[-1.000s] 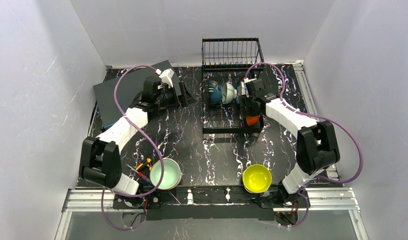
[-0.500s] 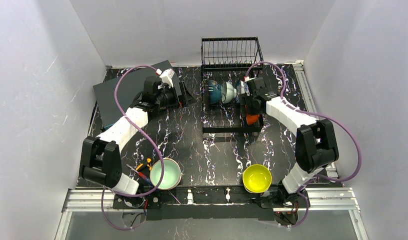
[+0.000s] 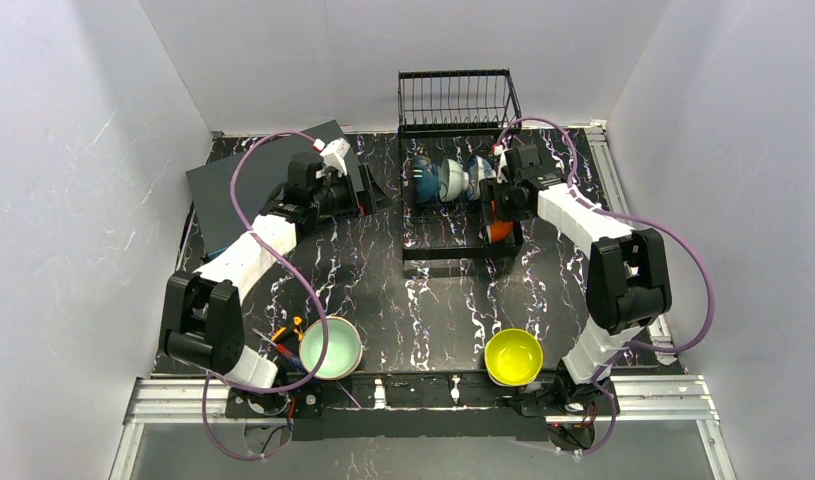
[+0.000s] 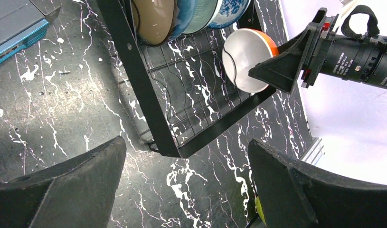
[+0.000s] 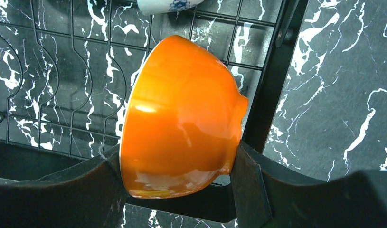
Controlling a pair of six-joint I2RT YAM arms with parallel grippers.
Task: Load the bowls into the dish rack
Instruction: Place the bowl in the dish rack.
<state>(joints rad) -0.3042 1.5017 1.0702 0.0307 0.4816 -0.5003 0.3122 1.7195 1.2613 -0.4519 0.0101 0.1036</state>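
Observation:
The black wire dish rack point(image 3: 451, 254) stands at the back middle of the table. A dark blue bowl point(image 3: 420, 181), a pale bowl point(image 3: 453, 180) and a blue-and-white bowl point(image 3: 478, 168) lean on edge in it. My right gripper point(image 3: 498, 212) is shut on an orange bowl point(image 5: 182, 128), held on edge over the rack's right side by the frame bar point(image 5: 272, 95). My left gripper point(image 4: 186, 185) hangs open and empty left of the rack point(image 4: 148, 109), looking at the orange bowl's white inside point(image 4: 243, 59). A mint-green bowl point(image 3: 330, 347) and a yellow bowl point(image 3: 513, 357) sit near the front edge.
A dark grey flat box point(image 3: 245, 188) lies at the back left, under the left arm. Small orange and blue bits point(image 3: 286, 338) lie beside the mint-green bowl. Purple cables loop over both arms. White walls close in the table on three sides.
My right gripper has carried the orange bowl a little back. The rack and the bowls in it have shifted slightly toward the back. The left arm has stayed still.

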